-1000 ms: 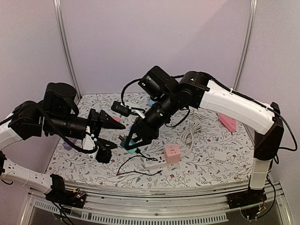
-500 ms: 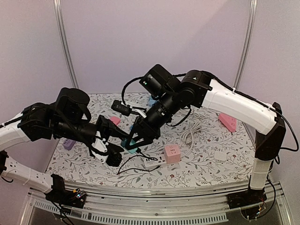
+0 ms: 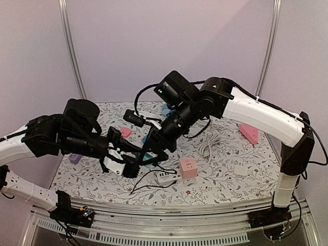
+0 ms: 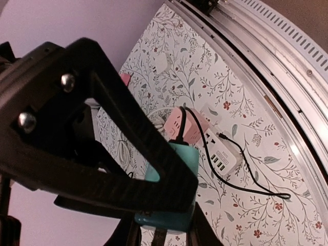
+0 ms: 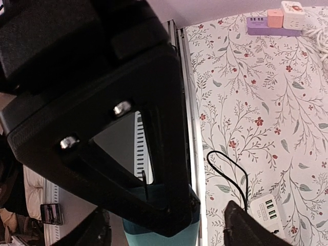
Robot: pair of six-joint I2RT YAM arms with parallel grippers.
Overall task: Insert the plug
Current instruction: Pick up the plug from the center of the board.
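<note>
The teal plug point(image 3: 148, 160) hangs above the table between both arms, a thin black cable point(image 3: 141, 183) trailing from it onto the mat. My left gripper point(image 3: 132, 167) is shut on it from the left. In the left wrist view one black finger lies across the plug point(image 4: 185, 156). My right gripper point(image 3: 154, 151) stands open around the same plug from above. In the right wrist view the plug point(image 5: 154, 237) sits between the two fingers, with a gap on each side. A white power strip point(image 3: 167, 179) and a pink socket cube point(image 3: 188, 168) lie just below.
A coiled white cable point(image 3: 207, 148) lies behind the pink cube, with a small white adapter point(image 3: 241, 169) to the right. A pink block point(image 3: 249, 134) sits at the right rear and a purple strip point(image 3: 75, 158) at the left edge. The metal rail point(image 3: 169, 215) borders the front.
My left gripper moved right to the teal plug and closed around it. My right gripper, shut on the plug earlier, has opened its jaws.
</note>
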